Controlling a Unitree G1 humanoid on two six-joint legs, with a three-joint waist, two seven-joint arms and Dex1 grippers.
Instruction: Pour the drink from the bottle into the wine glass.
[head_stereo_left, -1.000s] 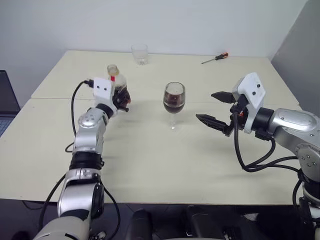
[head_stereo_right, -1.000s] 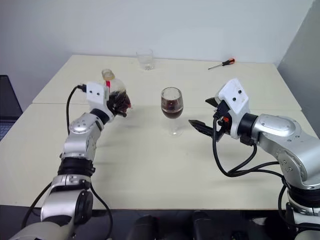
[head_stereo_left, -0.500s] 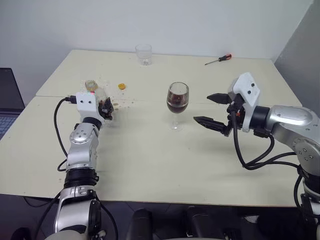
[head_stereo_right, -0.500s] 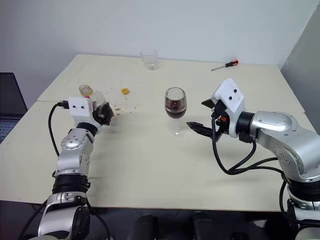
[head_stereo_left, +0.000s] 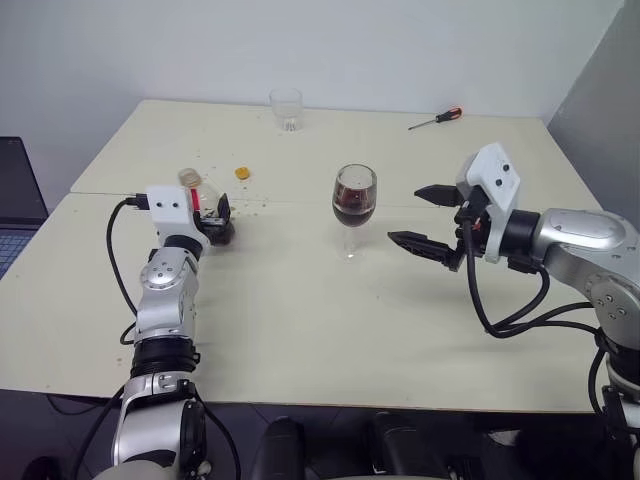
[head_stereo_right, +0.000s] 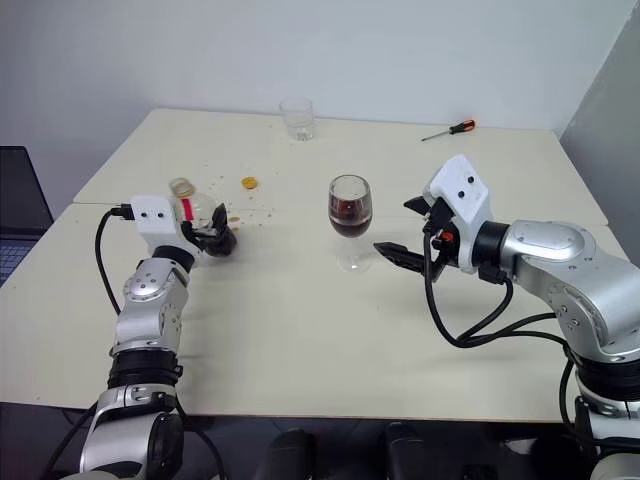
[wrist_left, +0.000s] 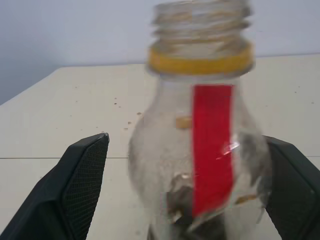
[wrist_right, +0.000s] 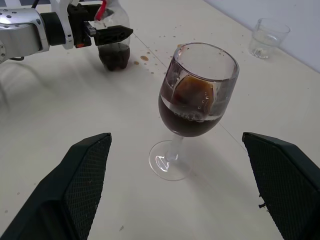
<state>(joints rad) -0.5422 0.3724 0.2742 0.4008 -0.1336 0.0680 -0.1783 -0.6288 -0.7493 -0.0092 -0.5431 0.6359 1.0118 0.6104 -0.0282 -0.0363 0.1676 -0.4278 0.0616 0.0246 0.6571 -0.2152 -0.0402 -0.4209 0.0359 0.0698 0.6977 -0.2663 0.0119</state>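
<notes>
Jaws spread wide on both: left gripper (head_stereo_left: 222, 212) straddling released bottle (head_stereo_right: 196, 212), right gripper (head_stereo_left: 428, 218) just short of wine glass (head_stereo_left: 354, 200), empty. Risk: clipping either on withdrawal, spilling drink (wrist_right: 187, 120) onto surface (head_stereo_left: 330, 320).

We observe the wine glass (wrist_right: 197, 107) standing upright on the table (wrist_right: 60, 125) just ahead of the two spread fingers (wrist_right: 82, 182) of the right gripper (wrist_right: 182, 200), untouched by either. The drink (wrist_right: 187, 120) fills roughly the lower half of its bowl. Beyond it, the left gripper (wrist_right: 102, 34) flanks the bottle (wrist_right: 112, 47), which stands upright with dark liquid at its base. Brown droplets (wrist_right: 145, 57) spot the table nearby. A clear tumbler (wrist_right: 267, 37) stands well apart.
</notes>
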